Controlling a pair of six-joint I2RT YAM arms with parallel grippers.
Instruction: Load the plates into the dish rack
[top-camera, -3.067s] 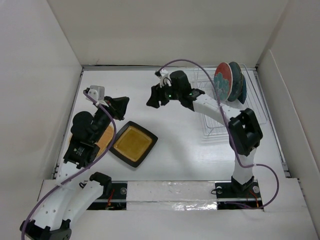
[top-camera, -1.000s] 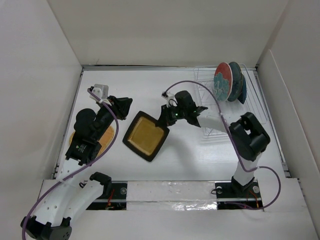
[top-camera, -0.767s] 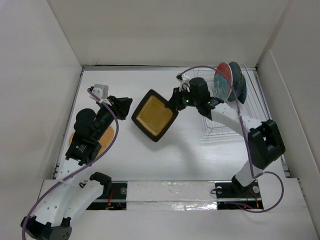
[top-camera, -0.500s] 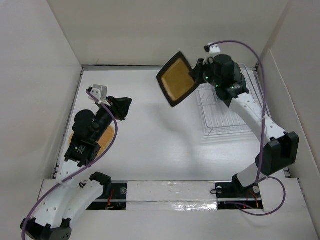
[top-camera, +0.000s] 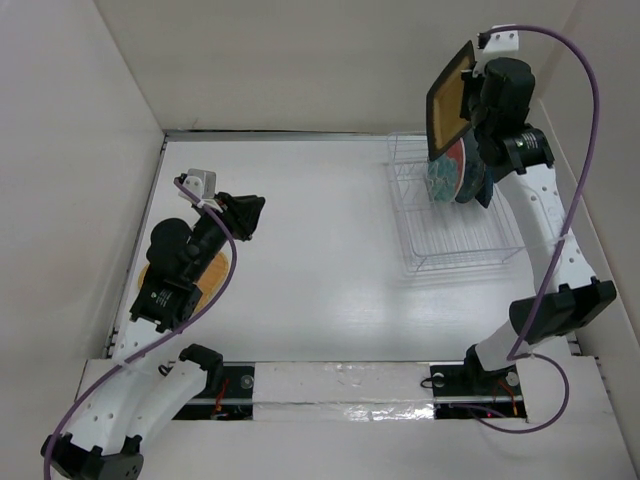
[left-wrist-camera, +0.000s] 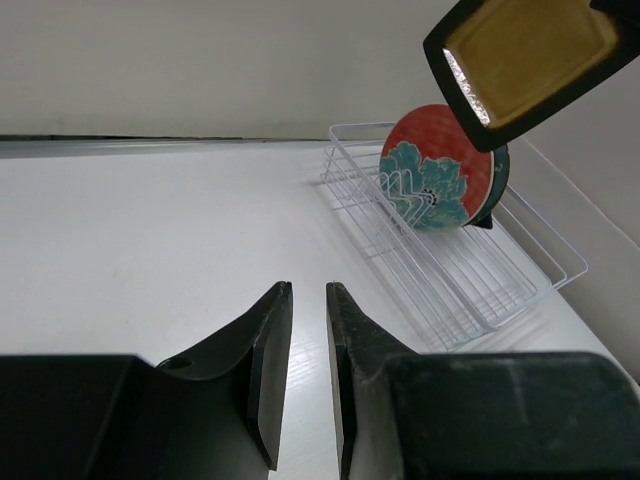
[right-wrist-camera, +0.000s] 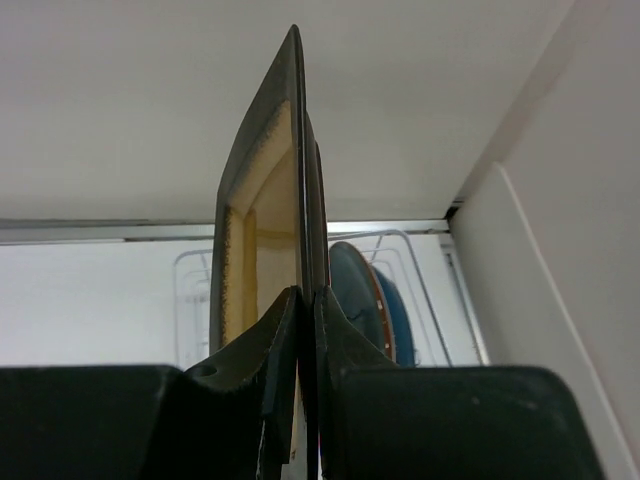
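Note:
My right gripper (top-camera: 472, 92) (right-wrist-camera: 308, 292) is shut on the rim of the square black-rimmed mustard-yellow plate (top-camera: 449, 98) (right-wrist-camera: 262, 230) (left-wrist-camera: 525, 50). It holds the plate on edge, high in the air above the far end of the white wire dish rack (top-camera: 455, 232) (left-wrist-camera: 470, 275). The red-teal-white marbled plate (top-camera: 445, 168) (left-wrist-camera: 438, 172) stands upright in the rack, with a teal plate (right-wrist-camera: 352, 285) and a dark blue plate (top-camera: 485, 185) (right-wrist-camera: 395, 315) close behind it. A tan-orange plate (top-camera: 208, 275) lies flat under my left arm. My left gripper (top-camera: 250, 212) (left-wrist-camera: 308, 292) hovers at the left with a narrow gap and nothing between its fingers.
White walls enclose the table on the left, back and right; the right wall runs close beside the rack. The rack's near slots (top-camera: 460, 250) hold nothing. A purple cable (top-camera: 575, 90) loops over my right arm.
My right arm has carried the square plate from low over the table's middle up and to the right, now above the rack. The left arm has stayed put.

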